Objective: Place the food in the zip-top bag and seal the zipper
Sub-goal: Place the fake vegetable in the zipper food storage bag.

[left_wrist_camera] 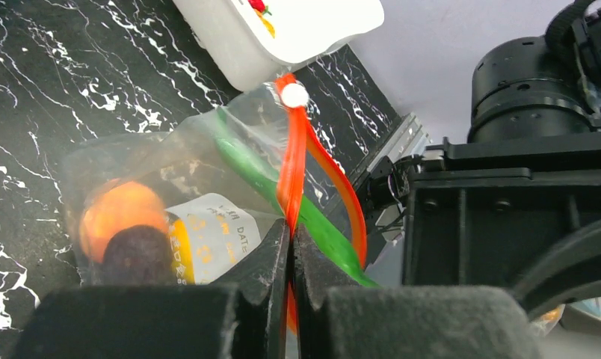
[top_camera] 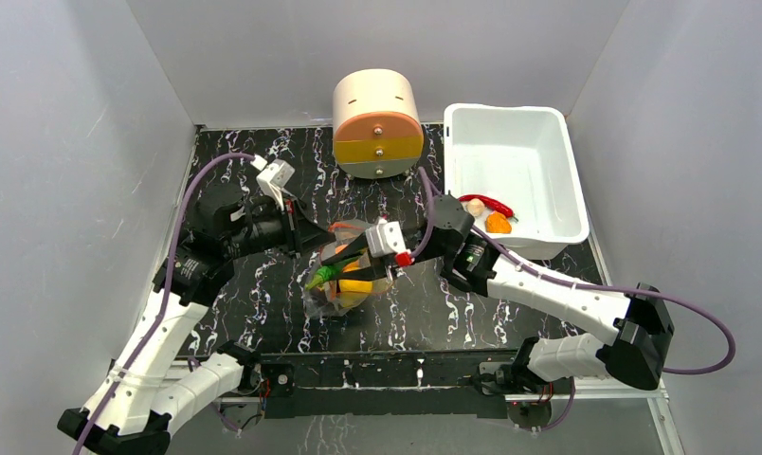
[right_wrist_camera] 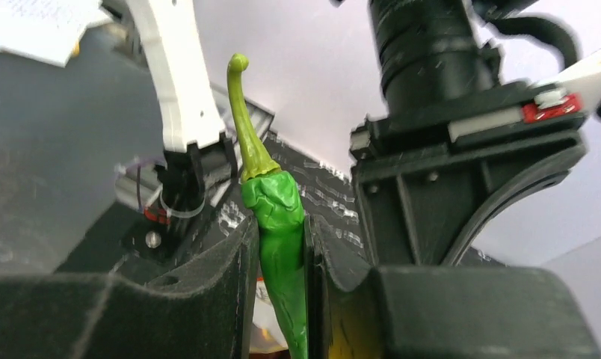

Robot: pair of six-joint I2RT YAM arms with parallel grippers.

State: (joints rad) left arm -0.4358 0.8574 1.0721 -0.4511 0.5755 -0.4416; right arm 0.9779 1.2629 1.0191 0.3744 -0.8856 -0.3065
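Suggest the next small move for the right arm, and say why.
Probably push the right gripper a little deeper toward the zip-top bag before opening. It is shut on the green chili, which seems only partly through the mouth, while the left gripper pinches the zipper.

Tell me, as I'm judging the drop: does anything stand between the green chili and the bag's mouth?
Nothing visible does. The right claw grips the green chili, the left claw pinches the orange-red strip of the bag, and the chili appears to pass between the strip's two sides.
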